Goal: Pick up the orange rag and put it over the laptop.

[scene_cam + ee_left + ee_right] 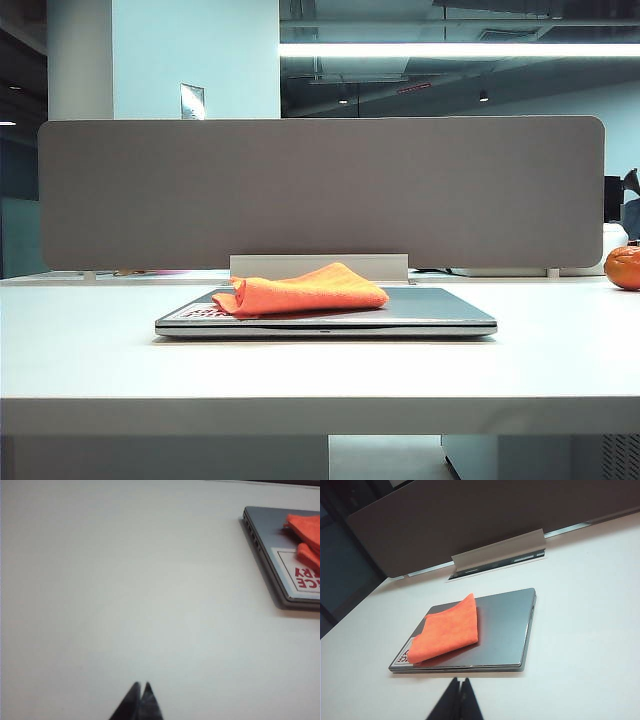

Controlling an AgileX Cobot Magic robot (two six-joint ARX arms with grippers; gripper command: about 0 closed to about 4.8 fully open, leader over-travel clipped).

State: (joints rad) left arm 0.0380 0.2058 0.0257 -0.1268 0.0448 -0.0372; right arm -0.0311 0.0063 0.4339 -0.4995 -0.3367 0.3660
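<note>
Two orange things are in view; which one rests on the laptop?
The orange rag, a folded cloth lying on the laptop lid. The round orange ball sits apart at the table's far right edge.

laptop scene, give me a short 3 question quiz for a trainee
1. True or false: the orange rag lies on the closed laptop.
2. Which part of the lid does the rag cover? A) the whole lid B) the part near the sticker corner C) none of it
3. Fill in: in their wrist views, the left gripper and the right gripper are both ____ and hold nothing.

Key: 1 true; 2 B, the rag overlaps the red-and-white sticker while much of the grey lid is bare; 3 shut. Both grippers sit over the bare white table, apart from the laptop.
</note>
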